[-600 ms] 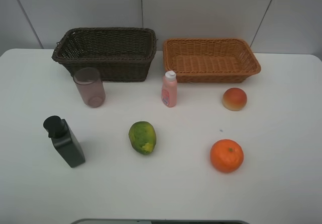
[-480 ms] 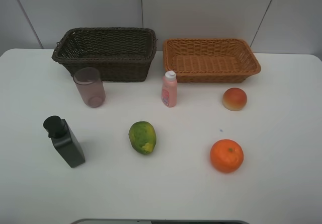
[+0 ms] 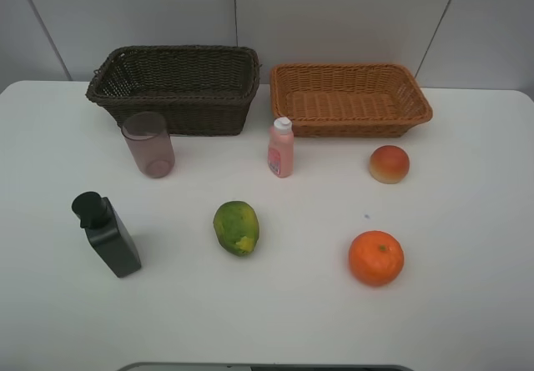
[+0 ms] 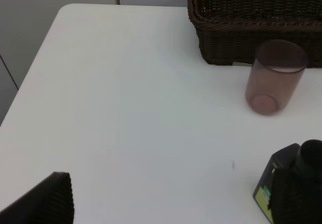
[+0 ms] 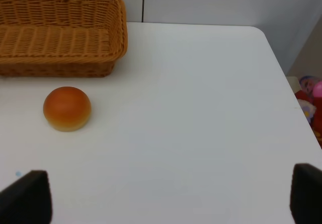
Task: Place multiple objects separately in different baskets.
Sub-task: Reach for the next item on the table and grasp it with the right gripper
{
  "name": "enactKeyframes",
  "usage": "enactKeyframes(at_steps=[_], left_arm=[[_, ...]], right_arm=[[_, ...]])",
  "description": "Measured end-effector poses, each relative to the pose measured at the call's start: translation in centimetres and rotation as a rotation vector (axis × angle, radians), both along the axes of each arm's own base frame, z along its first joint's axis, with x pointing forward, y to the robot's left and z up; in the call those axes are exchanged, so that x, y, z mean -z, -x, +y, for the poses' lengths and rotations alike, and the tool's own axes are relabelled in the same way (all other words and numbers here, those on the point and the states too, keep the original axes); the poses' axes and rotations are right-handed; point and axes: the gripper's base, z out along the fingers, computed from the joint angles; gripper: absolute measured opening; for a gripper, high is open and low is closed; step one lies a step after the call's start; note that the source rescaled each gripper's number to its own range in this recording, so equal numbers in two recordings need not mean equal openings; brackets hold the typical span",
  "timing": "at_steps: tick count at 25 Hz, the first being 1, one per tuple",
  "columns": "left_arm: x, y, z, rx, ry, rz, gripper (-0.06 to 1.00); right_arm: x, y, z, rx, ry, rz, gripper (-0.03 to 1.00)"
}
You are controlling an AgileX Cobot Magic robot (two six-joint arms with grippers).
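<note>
Waiting at the outset, with all 6 objects sitting on the tabletop [image 3: 467, 304] and neither basket showing anything inside.

Nothing is shifting between the preceding instants and now, so sorting is, by my judgement, not yet beginning. The dark brown basket [image 3: 192, 114] and the orange-tan basket [image 3: 350, 126] are standing side by side at the far edge. The pinkish cup [image 3: 149, 144] is standing just in front of the dark one, and the black pump bottle [image 3: 108, 236] is standing nearer the camera. The pink bottle [image 3: 281, 148] is standing between the 2 baskets' fronts. The papaya [image 3: 236, 228] is lying mid-table. The peach [image 3: 389, 163] and the orange [image 3: 376, 258] are resting on the right. The left jaws and right jaws are both hanging spread wide, pinching nothing, well apart from every object.
</note>
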Motion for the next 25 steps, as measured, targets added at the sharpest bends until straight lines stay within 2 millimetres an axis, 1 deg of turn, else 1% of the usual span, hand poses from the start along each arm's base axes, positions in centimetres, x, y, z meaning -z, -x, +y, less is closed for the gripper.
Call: enactKeyframes(at_steps=[25], left_arm=[[0.0, 0.0, 0.0, 0.0, 0.0, 0.0, 1.0]], right_arm=[[0.0, 0.0, 0.0, 0.0, 0.0, 0.0, 1.0]])
